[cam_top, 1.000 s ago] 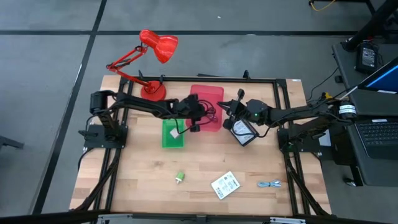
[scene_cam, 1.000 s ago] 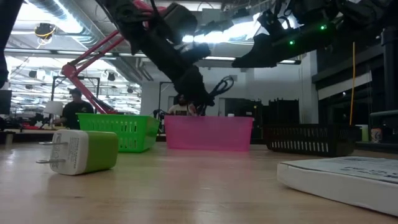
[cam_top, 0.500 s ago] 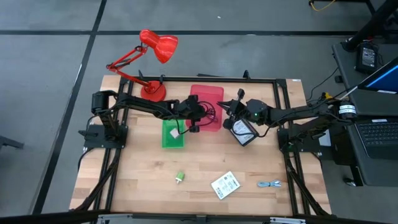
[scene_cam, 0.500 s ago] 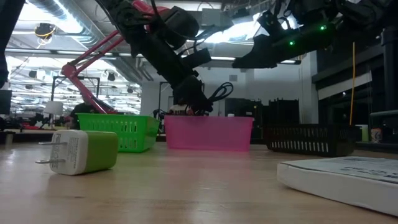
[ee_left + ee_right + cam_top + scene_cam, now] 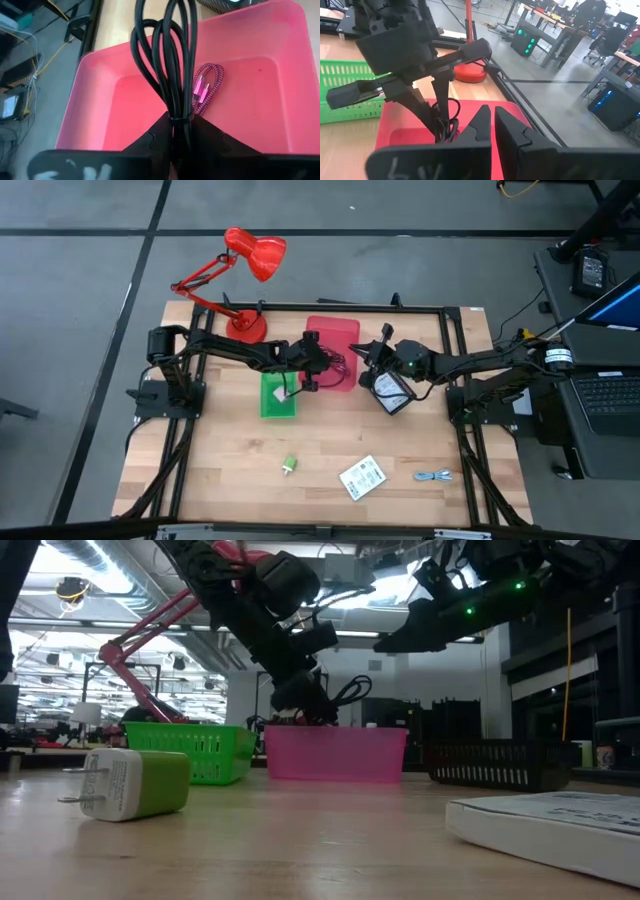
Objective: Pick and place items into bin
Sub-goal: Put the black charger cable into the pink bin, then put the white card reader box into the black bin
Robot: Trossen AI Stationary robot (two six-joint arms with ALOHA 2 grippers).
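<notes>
Black coiled cable point(image 5: 170, 65) is held over the pink plastic bin point(image 5: 100, 100) by the left gripper point(image 5: 181, 131).
Nearest, a green-and-white plug adapter point(image 5: 130, 783) and a white printed packet point(image 5: 560, 815) are seen on the wooden table point(image 5: 220, 470). Farther back, the cable is pinched between the left fingers above a maroon coiled cable point(image 5: 207, 87) lying inside. The right gripper point(image 5: 492, 122) is pressed together, empty, beside the bin.

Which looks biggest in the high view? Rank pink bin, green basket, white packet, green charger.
1. Pink bin
2. Green basket, partly hidden by the left arm, so close to unsure
3. White packet
4. Green charger
</notes>
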